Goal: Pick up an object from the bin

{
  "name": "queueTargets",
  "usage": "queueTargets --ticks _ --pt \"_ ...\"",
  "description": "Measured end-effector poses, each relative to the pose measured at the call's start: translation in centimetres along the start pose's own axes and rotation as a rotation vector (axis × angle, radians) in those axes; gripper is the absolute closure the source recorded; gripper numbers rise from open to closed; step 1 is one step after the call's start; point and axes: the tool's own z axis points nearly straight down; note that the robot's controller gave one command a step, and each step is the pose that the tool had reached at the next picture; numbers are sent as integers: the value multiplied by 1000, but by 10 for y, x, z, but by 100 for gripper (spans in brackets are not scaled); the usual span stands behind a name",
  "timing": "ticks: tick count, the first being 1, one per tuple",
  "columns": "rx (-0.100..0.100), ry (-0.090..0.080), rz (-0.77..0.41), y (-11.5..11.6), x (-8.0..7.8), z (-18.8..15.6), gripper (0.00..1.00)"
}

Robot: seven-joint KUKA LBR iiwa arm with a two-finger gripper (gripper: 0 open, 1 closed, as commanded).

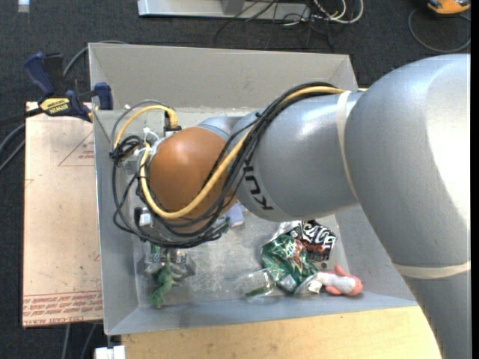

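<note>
We look down into a grey metal bin with sloping walls. A thick silver robot arm reaches in from the right. Its wrist carries a rounded orange cover looped with black and yellow cables.

Below the cover, the gripper hangs low over the bin's near left corner. Just under it, touching or nearly touching, lies a small green object with a leggy, irregular shape, possibly a toy figure. The gripper's metal parts are crowded under the wrist and cables, so we cannot tell whether the jaws are spread, pressed together, or pinching anything.

Well apart, on the right of the floor, lies a crumpled green, black and white foil wrapper. A small pink and white object sits just beside it at the near right. A pale, see-through scrap sits at the wrapper's left edge.

We judge the task to be at the grasp step, with the gripper down at the green object and nothing lifted yet. The next move calls for a firm closing on the green object. After that comes a straight lift clear of the near and left walls, which are close by here.
</note>
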Motion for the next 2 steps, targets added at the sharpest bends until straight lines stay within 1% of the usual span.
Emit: queueTargets --ticks 2 --pt "1 -2 2 0 -1 -33 100"
